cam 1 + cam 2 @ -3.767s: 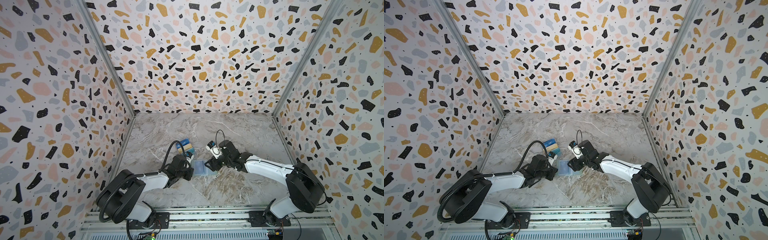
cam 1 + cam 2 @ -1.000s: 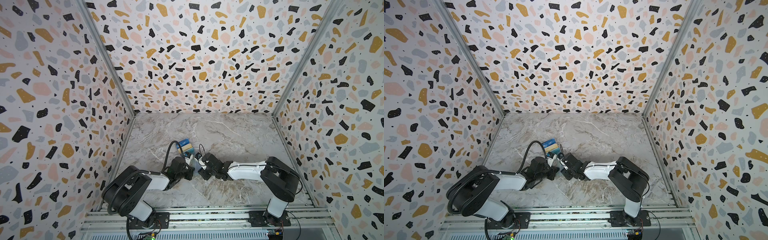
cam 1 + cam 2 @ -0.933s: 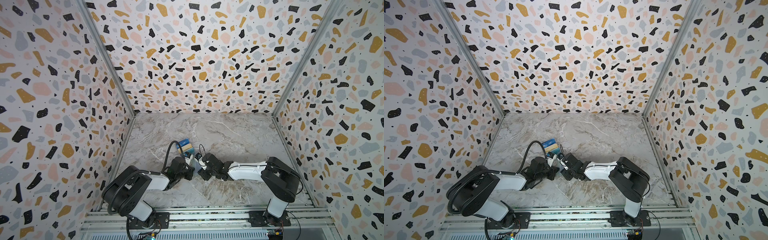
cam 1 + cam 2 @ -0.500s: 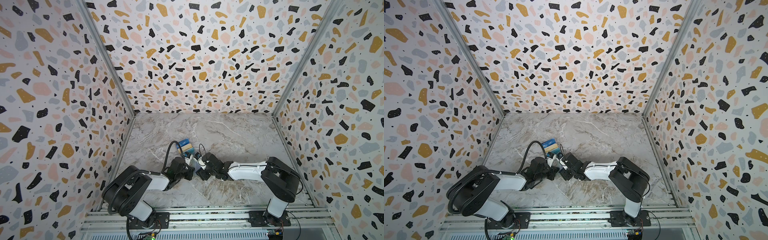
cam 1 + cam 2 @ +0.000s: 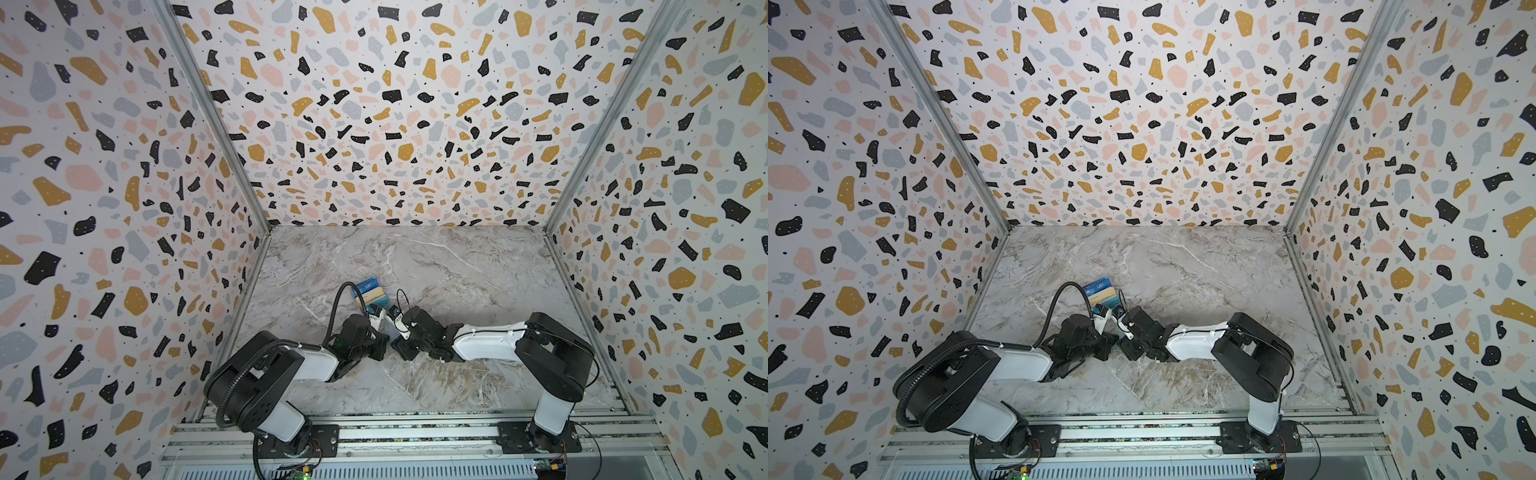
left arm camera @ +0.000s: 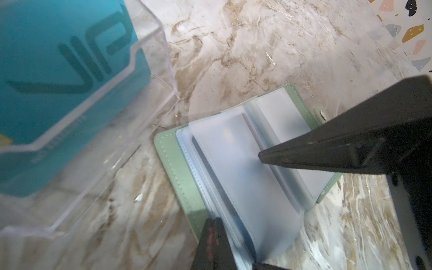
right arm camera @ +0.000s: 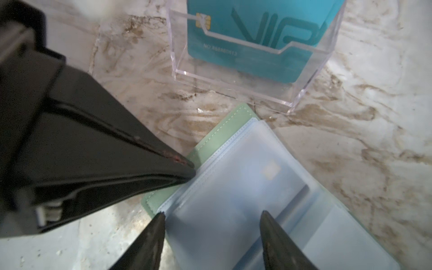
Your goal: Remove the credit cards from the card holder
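The mint-green folding card holder (image 6: 180, 177) with frosted clear sleeves is lying open and flat on the marble tabletop (image 7: 350, 163). One corner is sitting just beside a clear acrylic stand (image 7: 304, 77), which is holding a teal plastic credit card (image 7: 257, 30) lettered "VIP". Through the top sleeve (image 7: 233, 198) a pale credit card with a chip (image 7: 271, 170) is showing; the frosting is hiding its colour. That card is probably light, stiff and slick, while the sleeve is floppy and likely to lift with it, so a pinch on the card's short edge at the sleeve mouth seems best. The left gripper (image 6: 214, 233), fingers pressed together, is bearing its tip on the holder's stitched edge. The right gripper (image 7: 211, 224), fingers parted partway and holding nothing, is hovering directly over the sleeved card, one fingertip (image 7: 159, 224) near the sleeve's edge.
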{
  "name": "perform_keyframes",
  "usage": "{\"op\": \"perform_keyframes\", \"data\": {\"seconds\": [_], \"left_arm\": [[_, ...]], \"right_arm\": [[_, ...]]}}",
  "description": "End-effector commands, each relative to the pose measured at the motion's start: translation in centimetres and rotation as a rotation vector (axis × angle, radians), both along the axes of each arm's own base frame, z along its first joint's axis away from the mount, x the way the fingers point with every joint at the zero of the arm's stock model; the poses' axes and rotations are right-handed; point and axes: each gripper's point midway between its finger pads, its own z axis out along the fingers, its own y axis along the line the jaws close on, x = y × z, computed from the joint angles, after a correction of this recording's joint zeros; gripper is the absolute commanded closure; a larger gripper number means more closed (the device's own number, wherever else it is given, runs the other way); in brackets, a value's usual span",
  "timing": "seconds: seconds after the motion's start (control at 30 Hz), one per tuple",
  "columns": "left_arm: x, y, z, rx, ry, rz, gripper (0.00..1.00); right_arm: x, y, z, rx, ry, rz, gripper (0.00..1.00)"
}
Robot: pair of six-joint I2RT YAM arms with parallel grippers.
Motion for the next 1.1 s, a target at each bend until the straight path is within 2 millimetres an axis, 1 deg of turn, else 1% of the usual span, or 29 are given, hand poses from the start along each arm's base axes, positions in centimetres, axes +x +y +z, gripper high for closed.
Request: {"op": "perform_keyframes", "data": {"seconds": [0.0, 0.13, 0.4, 0.73, 0.87, 1.07], "left_arm": [[-2.8, 1.4, -3.5, 0.074, 0.132, -0.014, 1.0], [-2.8, 1.4, -3.5, 0.074, 0.132, -0.014, 1.0], [-2.8, 1.4, -3.6, 0.076, 0.133, -0.012, 1.0], [-2.8, 1.4, -3.6, 0.072, 0.136, -0.008, 1.0], [-2.8, 1.5, -3.5, 0.063, 0.136, 0.002, 1.0], [-3.0, 1.4, -3.4, 0.021, 0.14, 0.02, 1.0]], "right_arm": [[0.0, -1.4, -1.4, -0.053, 0.021, -0.045, 0.41], [0.3, -1.9, -1.5, -0.063, 0.02, -0.066, 0.45], [1.2, -2.9, -0.5, -0.045, 0.017, -0.109, 0.58], [1.8, -3.7, 0.3, -0.041, 0.0, -0.153, 0.57], [2.1, -4.3, 0.6, -0.051, -0.01, -0.182, 0.55], [2.4, -5.4, 1.0, -0.06, -0.023, -0.223, 0.54]]}}
